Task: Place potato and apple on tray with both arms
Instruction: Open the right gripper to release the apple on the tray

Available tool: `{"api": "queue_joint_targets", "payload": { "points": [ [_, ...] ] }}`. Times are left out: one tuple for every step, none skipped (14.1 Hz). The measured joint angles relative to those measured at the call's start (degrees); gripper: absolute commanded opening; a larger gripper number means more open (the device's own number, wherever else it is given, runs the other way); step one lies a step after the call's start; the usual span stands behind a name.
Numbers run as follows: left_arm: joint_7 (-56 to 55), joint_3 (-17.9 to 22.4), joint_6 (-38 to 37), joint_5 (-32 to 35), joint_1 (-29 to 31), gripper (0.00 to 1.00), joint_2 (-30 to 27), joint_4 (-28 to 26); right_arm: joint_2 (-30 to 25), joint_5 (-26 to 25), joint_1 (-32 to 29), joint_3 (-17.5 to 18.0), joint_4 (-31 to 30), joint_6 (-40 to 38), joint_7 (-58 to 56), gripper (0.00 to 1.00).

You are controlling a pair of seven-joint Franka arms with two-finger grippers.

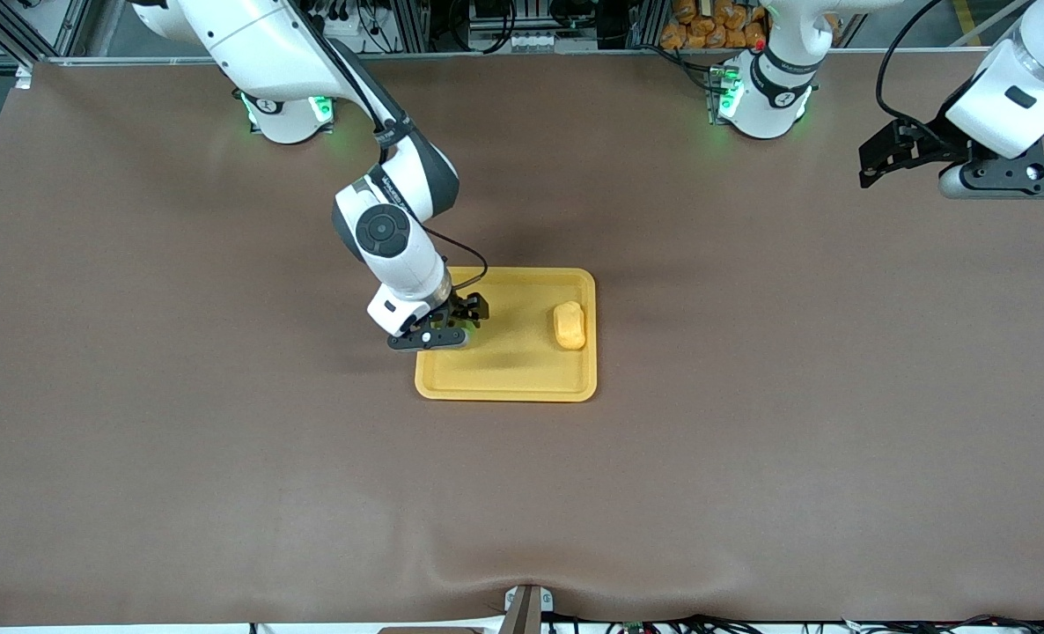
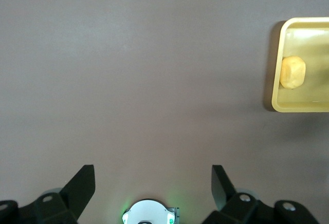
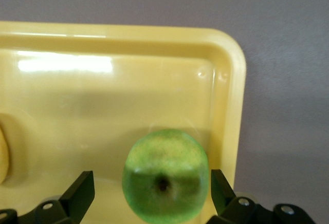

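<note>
The brown surface [image 1: 223, 458] carries one tray [image 1: 522, 386], near its middle and somewhat toward the right arm's end. Both task things are inside its rim. The potato [image 1: 569, 325] lies on the tray floor close to the edge toward the left arm's end, its long axis running roughly from the robots' bases toward the front camera. The apple [image 3: 165, 175] sits at the tray's other end, just inside the rim toward the right arm's end; the front view hides it under the right arm's wrist.

The right pincer [image 1: 450, 324] is low over that end of the tray with its jaws spread wide. In the right wrist view the apple lies between the two fingers [image 3: 78, 190], stem dimple facing the camera, with a visible gap on each side, so it looks let go and resting on the tray rather than pinched.

The left pincer [image 1: 874, 163] hangs high over bare surface at the left arm's end, well apart from the tray, jaws spread and empty; this arm waits.

Judging by how things lie, both items are placed. The coming move turns on the apple lying straight between the right fingers: pulling straight up should clear it, while any sideways drift could knock it toward the rim.
</note>
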Motion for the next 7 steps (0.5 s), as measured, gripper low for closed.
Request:
{"api": "queue_joint_targets", "payload": {
  "points": [
    [0.0, -0.2, 0.0, 0.0, 0.0, 1.00, 0.1, 0.0, -0.9, 0.0, -0.4, -0.2, 0.0, -0.8, 0.0, 1.00],
    [0.0, -0.4, 0.0, 0.0, 0.0, 1.00, 0.1, 0.0, -1.7, 0.0, -1.0, -0.3, 0.0, -1.5, 0.0, 1.00],
    [0.0, -0.5, 0.0, 0.0, 0.0, 1.00, 0.1, 0.0, -2.6, 0.0, -1.8, -0.4, 0.1, -2.3, 0.0, 1.00],
    [0.0, -0.5, 0.0, 0.0, 0.0, 1.00, 0.1, -0.1, -3.3, 0.0, -2.8, -0.4, 0.1, -2.8, 0.0, 1.00],
    [0.0, -0.5, 0.0, 0.0, 0.0, 1.00, 0.1, -0.1, -4.0, 0.0, -4.0, -0.5, 0.0, -3.1, 0.0, 1.00],
    [0.0, -0.5, 0.0, 0.0, 0.0, 1.00, 0.1, -0.1, -4.5, 0.0, -5.5, -0.5, 0.0, -3.7, 0.0, 1.00],
    [0.0, -0.5, 0.0, 0.0, 0.1, 1.00, 0.1, -0.1, -5.2, 0.0, -7.1, -0.6, 0.0, -4.9, -0.1, 1.00]
  ]
}}
